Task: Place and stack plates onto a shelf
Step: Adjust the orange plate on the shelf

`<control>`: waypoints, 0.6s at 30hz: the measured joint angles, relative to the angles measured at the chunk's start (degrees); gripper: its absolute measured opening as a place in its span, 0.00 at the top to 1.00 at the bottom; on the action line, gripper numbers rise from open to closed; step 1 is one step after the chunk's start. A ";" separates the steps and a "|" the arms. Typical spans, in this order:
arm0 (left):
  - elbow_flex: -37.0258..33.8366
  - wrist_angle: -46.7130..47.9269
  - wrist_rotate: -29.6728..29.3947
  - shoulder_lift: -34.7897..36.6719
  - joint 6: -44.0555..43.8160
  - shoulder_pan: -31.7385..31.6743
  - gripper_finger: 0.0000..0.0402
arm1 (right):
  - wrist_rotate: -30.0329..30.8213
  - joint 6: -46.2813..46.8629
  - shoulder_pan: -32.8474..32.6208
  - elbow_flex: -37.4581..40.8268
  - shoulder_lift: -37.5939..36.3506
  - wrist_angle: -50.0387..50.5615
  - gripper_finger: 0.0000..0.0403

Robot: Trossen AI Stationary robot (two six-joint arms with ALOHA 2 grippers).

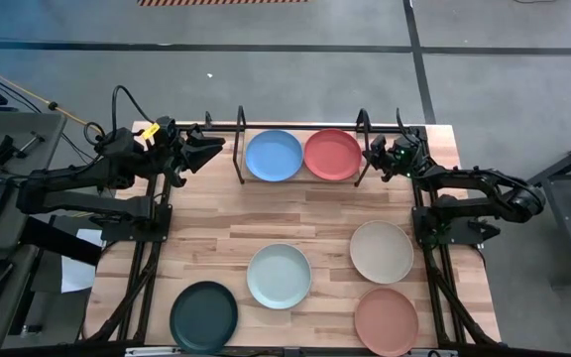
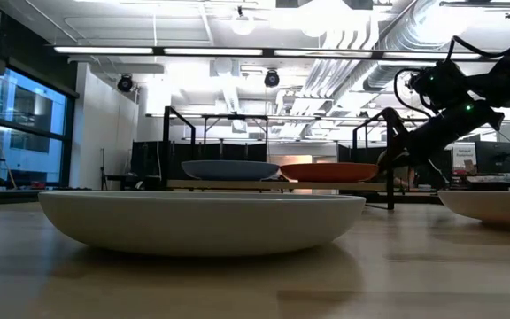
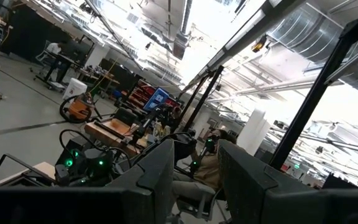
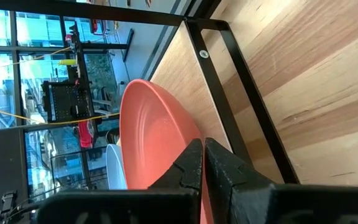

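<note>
The shelf [image 1: 238, 180], a light-wood board in a black frame, stands at the table's far edge. The blue plate [image 1: 274, 156] and the coral red plate [image 1: 332, 154] lie flat on it, side by side. My right gripper [image 1: 372, 158] sits at the coral plate's right rim, shut on it [image 4: 202, 152]. My left gripper [image 1: 209, 149] hovers open just left of the shelf, holding nothing [image 3: 194, 168]. On the tabletop lie the cream plate [image 1: 382, 250], the pale mint plate [image 1: 279, 276], the dark green plate [image 1: 204, 316] and the terracotta pink plate [image 1: 386, 320]. My right gripper pinches the coral red plate's right rim [image 4: 192, 138] between its two fingers, one above the rim and one below. The fingers come in slanting down from the table's right side. In the low view the plate [image 2: 330, 171] sits flat on the shelf board.
The shelf's black upright loops [image 1: 241, 124] stand close to both grippers. Bare tabletop [image 1: 295, 213] lies between the shelf and the four loose plates. The pale mint plate [image 2: 202, 217] fills the low view's foreground.
</note>
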State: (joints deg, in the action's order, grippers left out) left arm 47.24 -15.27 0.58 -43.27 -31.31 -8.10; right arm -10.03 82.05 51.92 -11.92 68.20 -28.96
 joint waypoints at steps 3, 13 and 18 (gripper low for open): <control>0.00 0.01 0.00 0.00 0.02 0.00 0.72 | -0.12 -0.01 0.00 0.00 0.00 -0.38 1.00; -0.01 0.02 -0.42 0.00 0.02 0.00 0.72 | -1.50 -0.23 0.00 -0.02 0.00 -1.17 1.00; -0.02 0.02 -0.42 0.00 0.02 0.00 0.72 | -1.55 -0.27 -0.55 -0.02 0.00 -1.48 1.00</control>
State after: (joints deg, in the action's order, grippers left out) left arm 47.22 -15.25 0.16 -43.27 -31.29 -8.10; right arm -11.57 81.78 51.37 -11.94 68.20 -30.44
